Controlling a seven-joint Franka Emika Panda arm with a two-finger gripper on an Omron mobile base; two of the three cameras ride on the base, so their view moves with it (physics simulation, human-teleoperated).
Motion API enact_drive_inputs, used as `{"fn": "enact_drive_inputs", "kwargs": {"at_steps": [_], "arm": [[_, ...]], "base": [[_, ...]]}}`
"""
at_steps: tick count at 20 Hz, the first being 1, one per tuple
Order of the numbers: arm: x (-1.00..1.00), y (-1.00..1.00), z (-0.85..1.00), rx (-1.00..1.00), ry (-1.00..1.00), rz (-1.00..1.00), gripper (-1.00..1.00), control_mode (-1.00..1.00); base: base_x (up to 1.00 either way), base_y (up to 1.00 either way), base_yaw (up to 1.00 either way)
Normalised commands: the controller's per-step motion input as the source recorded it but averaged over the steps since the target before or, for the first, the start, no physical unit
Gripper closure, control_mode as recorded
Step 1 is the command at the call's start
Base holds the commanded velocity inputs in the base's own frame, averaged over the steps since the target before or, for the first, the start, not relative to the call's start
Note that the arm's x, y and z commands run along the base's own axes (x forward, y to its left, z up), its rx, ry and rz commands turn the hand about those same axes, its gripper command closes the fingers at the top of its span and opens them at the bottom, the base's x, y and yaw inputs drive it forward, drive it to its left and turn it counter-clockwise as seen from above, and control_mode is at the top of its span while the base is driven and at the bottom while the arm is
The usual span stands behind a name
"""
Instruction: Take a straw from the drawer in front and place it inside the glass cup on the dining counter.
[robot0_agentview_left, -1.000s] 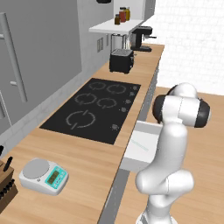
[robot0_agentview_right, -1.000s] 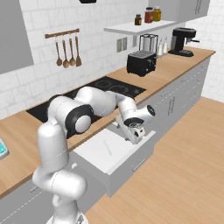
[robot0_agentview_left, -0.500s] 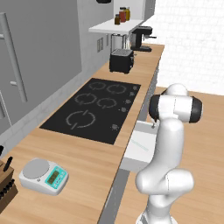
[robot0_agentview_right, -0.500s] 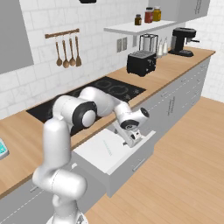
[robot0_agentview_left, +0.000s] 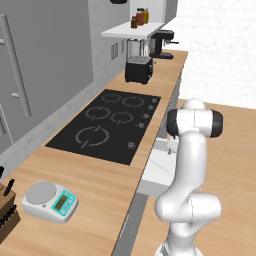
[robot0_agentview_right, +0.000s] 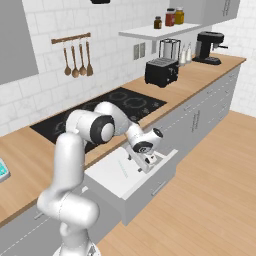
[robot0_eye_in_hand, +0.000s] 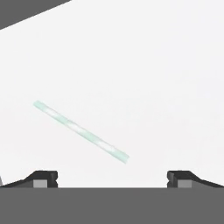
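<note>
The drawer (robot0_agentview_right: 150, 187) stands pulled out below the wood worktop, its white inside showing (robot0_agentview_left: 155, 172). On its floor (robot0_eye_in_hand: 153, 65) lies the straw (robot0_eye_in_hand: 81, 130), a thin pale stick set slantwise. The straw (robot0_agentview_right: 122, 166) is faint in the right base view. My gripper (robot0_eye_in_hand: 112, 179) hangs open just above the drawer floor, with the straw's near end between and slightly ahead of the fingertips (robot0_eye_in_hand: 43, 178), untouched. The hand (robot0_agentview_right: 147, 157) points down into the drawer near its front panel, and the gripper (robot0_agentview_left: 172, 147) shows there behind my arm. The glass cup and the dining counter are out of view.
A black cooktop (robot0_agentview_left: 107, 125) lies in the worktop behind the drawer. A toaster (robot0_agentview_right: 161, 71), black wire-framed holder and coffee machine (robot0_agentview_right: 209, 47) stand further along. A kitchen scale (robot0_agentview_left: 50, 200) and knife block (robot0_agentview_left: 6, 215) sit near the left end. Wood floor (robot0_agentview_right: 210, 190) lies right of the drawer.
The hand has sunk lower into the drawer and drawn slightly back toward the arm's base. The jaws stayed open and the straw has not moved.
</note>
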Motion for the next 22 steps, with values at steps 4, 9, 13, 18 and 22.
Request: {"fn": "enact_drive_inputs", "kwargs": {"at_steps": [4, 9, 13, 18, 22], "arm": [[0.0, 0.01, -0.48, -0.07, 0.04, 0.0, -1.0, -1.0], [-0.02, -0.04, -0.5, -0.04, 0.0, 0.0, -1.0, -1.0], [-0.27, -0.28, -0.46, -0.01, 0.0, 0.01, -1.0, -1.0], [-0.37, -0.56, -0.26, 0.0, 0.0, 0.04, -1.0, -1.0], [-0.27, -0.79, -0.01, 0.0, -0.02, 0.07, -1.0, -1.0]], "base": [[0.0, 0.0, 0.0], [0.0, 0.0, 0.0], [0.0, 0.0, 0.0], [0.0, 0.0, 0.0], [0.0, 0.0, 0.0]]}}
